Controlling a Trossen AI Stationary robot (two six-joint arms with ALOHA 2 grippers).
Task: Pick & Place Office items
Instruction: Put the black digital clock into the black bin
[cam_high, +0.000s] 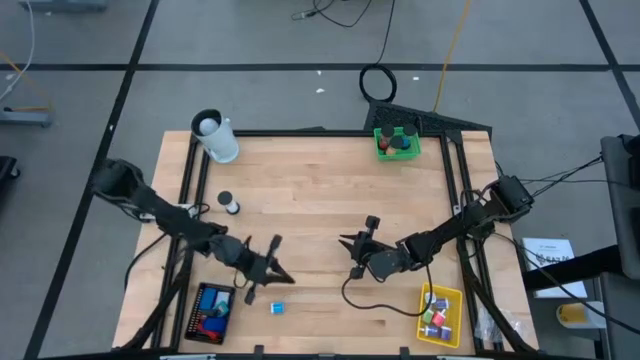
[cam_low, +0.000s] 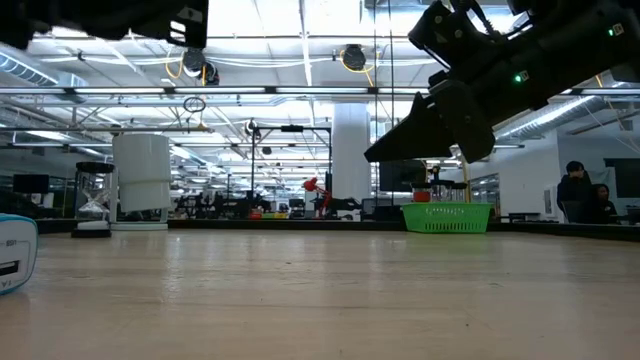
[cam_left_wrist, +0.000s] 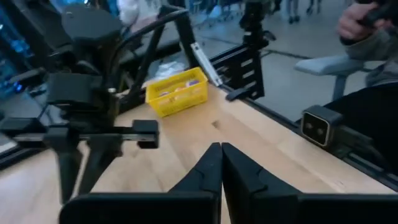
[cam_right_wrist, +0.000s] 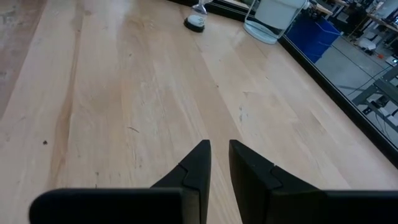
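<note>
**Sorting nearly finished; one blue block waiting on the table**

Most of the office items are sitting in trays already. The green tray, at about one o'clock on the table, is holding dark round discs. The yellow tray, near five o'clock, is carrying a handful of small coloured pieces, and the black mesh tray, near seven o'clock, is holding blue and red blocks.

Still loose: a small blue block is lying on the bare wood just right of the black tray, and a sand timer with dark ends is sitting near ten o'clock, close to the white cup. Whether that timer counts as an office item is hard to judge.

The left gripper is hovering above the table near the blue block, its fingers pressed together with nothing between them in its wrist view. The right gripper is hanging over the table's middle, fingers parted only a sliver and holding nothing.

Judging from this, the blue block is probably the next piece needing collection.
</note>
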